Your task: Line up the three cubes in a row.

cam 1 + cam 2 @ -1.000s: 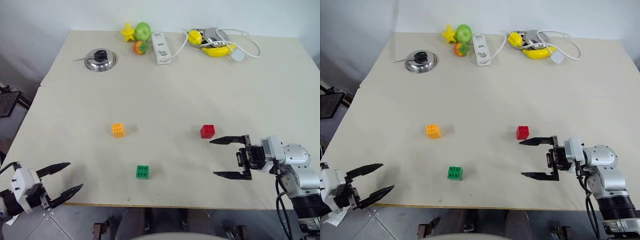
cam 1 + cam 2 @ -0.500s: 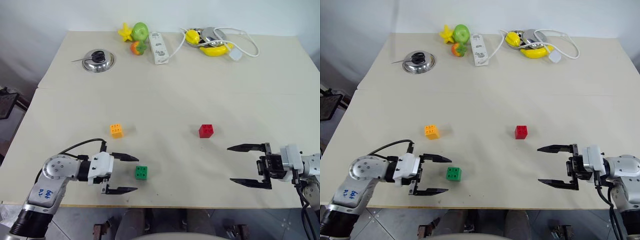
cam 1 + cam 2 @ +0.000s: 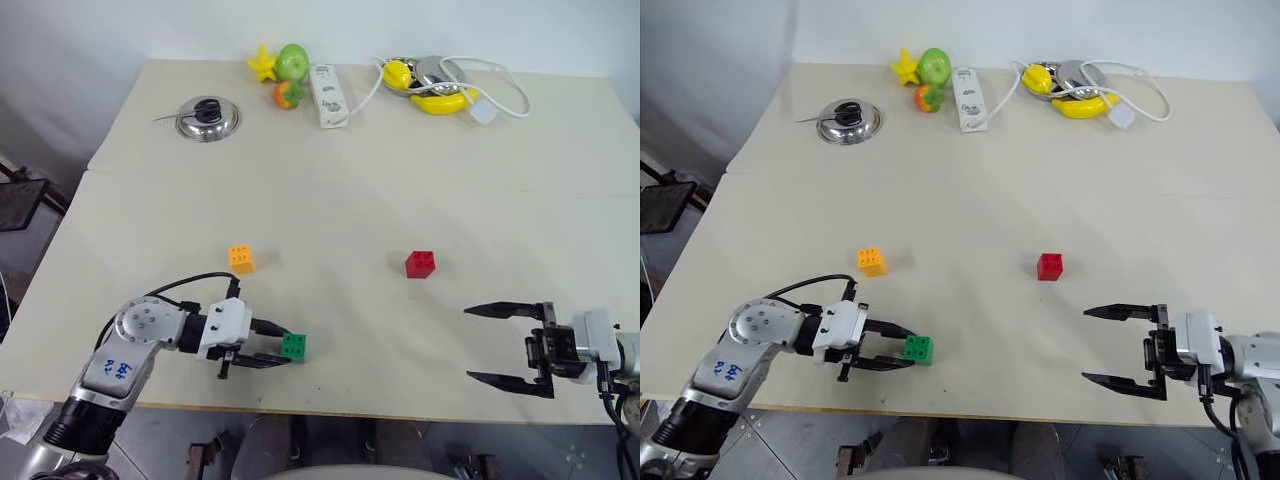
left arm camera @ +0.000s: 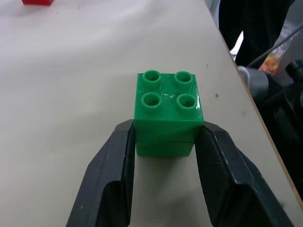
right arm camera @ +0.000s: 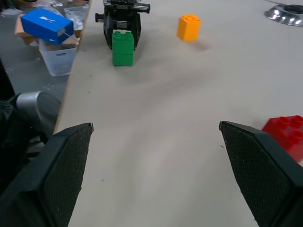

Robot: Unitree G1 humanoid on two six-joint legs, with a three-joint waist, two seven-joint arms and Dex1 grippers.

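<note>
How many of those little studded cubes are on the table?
3. The green cube sits near the front edge, pinched in the left hand. The orange cube lies behind it, farther in. The red cube stands alone toward the right. None seems hidden.

Blue handwriting is showing on the silver left arm (image 3: 120, 360); a black cable is looping over the left white-wristed, black-fingered gripper.

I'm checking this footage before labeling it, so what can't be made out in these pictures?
- Green cube, left wrist view: its lower side faces sit behind the left tool's fingers.
- Red cube, left wrist view: cut off by the picture's edge.
- Bowl at the table's far edge, eye views: its inside is partly hidden under yellow fruit and a white cable.
</note>
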